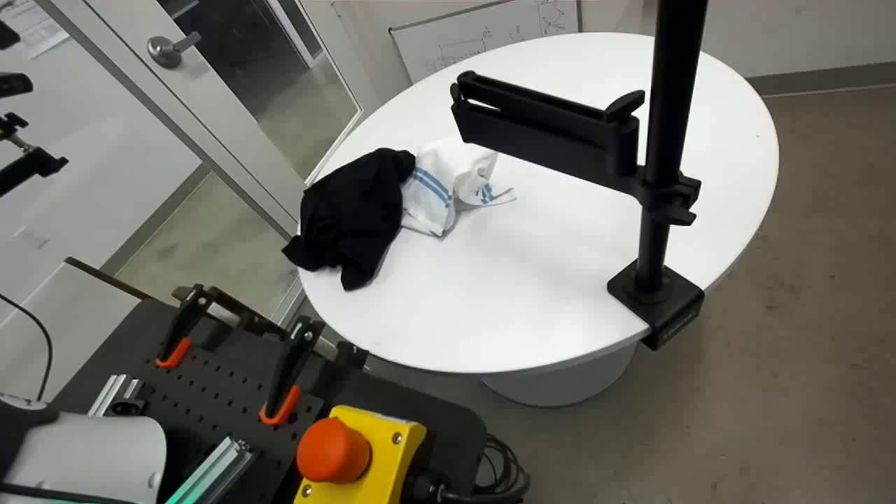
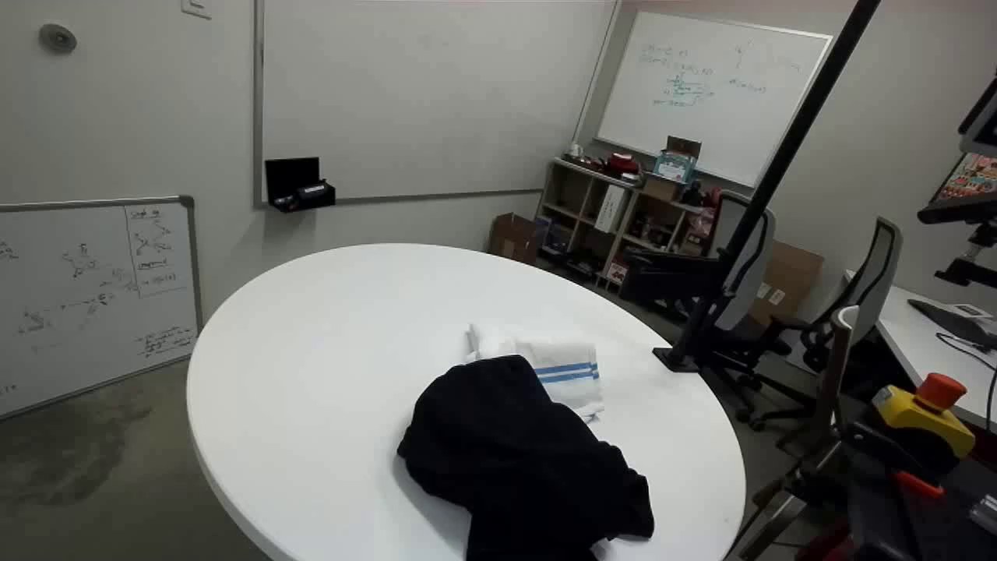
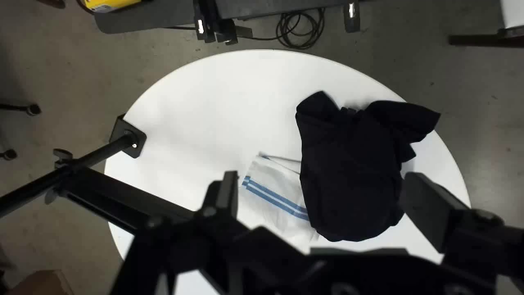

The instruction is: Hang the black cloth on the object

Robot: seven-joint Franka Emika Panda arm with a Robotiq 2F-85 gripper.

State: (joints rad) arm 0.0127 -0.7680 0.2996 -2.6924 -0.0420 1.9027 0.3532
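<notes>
The black cloth point(image 1: 357, 210) lies crumpled on the white round table near its edge, as both exterior views show point(image 2: 522, 452). In the wrist view the cloth point(image 3: 352, 176) lies below and between my fingers. The object appears to be a black stand point(image 1: 549, 129), a pole clamped to the table's edge with a horizontal arm above the tabletop. It also shows in an exterior view point(image 2: 674, 274) and at the left of the wrist view point(image 3: 118, 196). My gripper point(image 3: 321, 192) is wide open and holds nothing. It is out of sight in one exterior view and shows at the right edge of the other.
A white cloth with blue stripes point(image 1: 430, 192) lies beside the black cloth, partly under it. The round table point(image 1: 476, 315) stands beside a black bench with clamps point(image 1: 283, 378) and a yellow-and-red stop button point(image 1: 364, 455). Chairs point(image 2: 748, 265) and shelves point(image 2: 600, 218) stand behind.
</notes>
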